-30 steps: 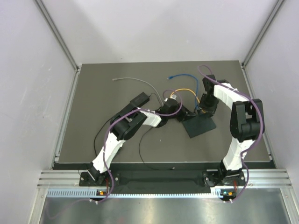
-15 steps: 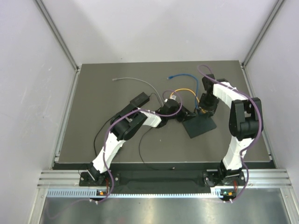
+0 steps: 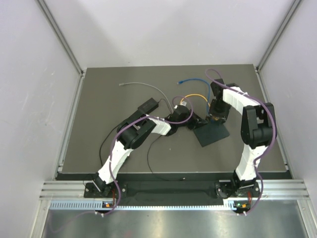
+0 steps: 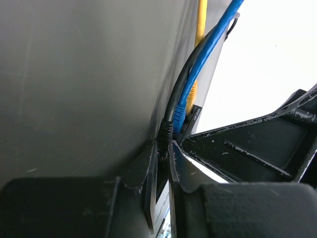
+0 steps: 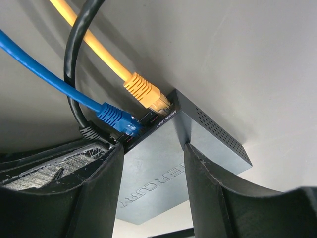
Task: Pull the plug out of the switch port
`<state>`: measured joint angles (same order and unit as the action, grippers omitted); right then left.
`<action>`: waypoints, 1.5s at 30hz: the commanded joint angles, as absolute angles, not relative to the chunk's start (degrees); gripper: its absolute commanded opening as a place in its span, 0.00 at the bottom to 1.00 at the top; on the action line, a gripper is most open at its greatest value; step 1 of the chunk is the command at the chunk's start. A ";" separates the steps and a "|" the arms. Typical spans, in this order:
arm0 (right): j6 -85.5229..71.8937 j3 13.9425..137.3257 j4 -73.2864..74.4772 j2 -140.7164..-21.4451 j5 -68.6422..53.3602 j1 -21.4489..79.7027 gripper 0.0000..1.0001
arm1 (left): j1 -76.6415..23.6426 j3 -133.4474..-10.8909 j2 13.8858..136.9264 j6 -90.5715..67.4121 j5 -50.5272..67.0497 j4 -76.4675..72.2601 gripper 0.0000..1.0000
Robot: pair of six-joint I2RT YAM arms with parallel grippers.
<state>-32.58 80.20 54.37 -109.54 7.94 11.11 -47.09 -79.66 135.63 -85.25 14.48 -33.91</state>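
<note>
The flat black switch (image 3: 212,133) lies on the dark mat; its port face (image 5: 148,124) holds a yellow plug (image 5: 143,91), a blue plug (image 5: 116,119) and a black plug (image 5: 89,133) side by side. My left gripper (image 3: 198,121) is shut on the black plug (image 4: 165,135), right at the switch's edge, with the blue plug (image 4: 181,111) and the yellow plug (image 4: 193,89) just beyond. My right gripper (image 3: 216,117) is open above the switch's top (image 5: 158,183), and one fingertip (image 5: 195,156) touches its side edge.
A smaller black block (image 3: 148,105) with a thin black cord lies behind the left arm. A grey cable (image 3: 143,87) and the blue cable's loose end (image 3: 190,79) lie toward the back. Grey walls close in the mat on three sides.
The right arm has shifted slightly to the left over the switch, and its jaws have widened a little. The left gripper holds the same place, still shut on the black plug.
</note>
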 commanded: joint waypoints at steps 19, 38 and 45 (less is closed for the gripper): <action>-26.98 65.94 46.06 -108.20 16.00 15.64 0.42 | -43.95 -81.03 134.30 -93.34 12.83 -33.14 0.00; -25.57 68.28 49.48 -109.16 6.43 14.33 0.39 | -43.95 -80.52 132.98 -75.49 13.10 -36.62 0.00; -25.58 73.21 51.33 -109.78 3.87 13.71 0.40 | -43.33 -79.98 134.21 -80.42 15.47 -39.55 0.00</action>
